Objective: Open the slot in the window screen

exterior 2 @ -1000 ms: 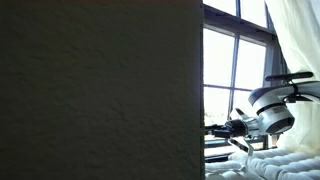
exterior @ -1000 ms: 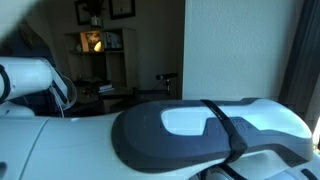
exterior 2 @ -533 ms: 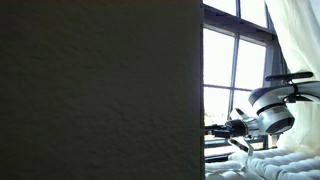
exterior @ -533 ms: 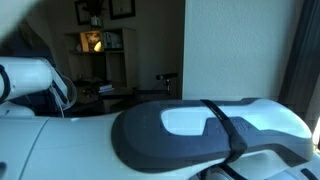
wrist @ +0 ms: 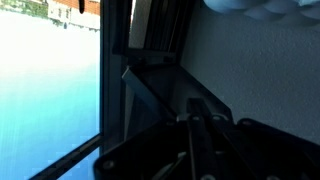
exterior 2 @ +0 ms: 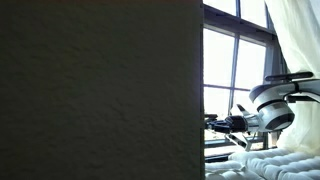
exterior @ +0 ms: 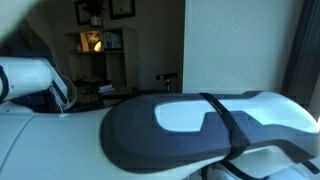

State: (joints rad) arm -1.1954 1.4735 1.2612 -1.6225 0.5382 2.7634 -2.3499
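Note:
In the wrist view my gripper (wrist: 196, 106) comes up from the bottom edge with its two dark fingers pressed together, shut, and nothing shows between them. The tips sit against a dark slanted piece of the window frame (wrist: 150, 45). The grey wall beside the window fills the right side and bright glass (wrist: 50, 90) the left. The slot itself I cannot make out. In an exterior view the gripper (exterior 2: 211, 122) points left toward the window (exterior 2: 235, 70), low near the sill.
A dark panel (exterior 2: 100, 90) blocks most of an exterior view. A white curtain (exterior 2: 295, 40) hangs beside the arm (exterior 2: 278, 105). A white and dark arm link (exterior: 200, 125) fills the foreground of an exterior view, with a shelf (exterior: 95, 50) and a wall (exterior: 235, 45) behind.
The arm link looms larger in an exterior view. The gripper has risen slightly near the window. The fingers stay shut.

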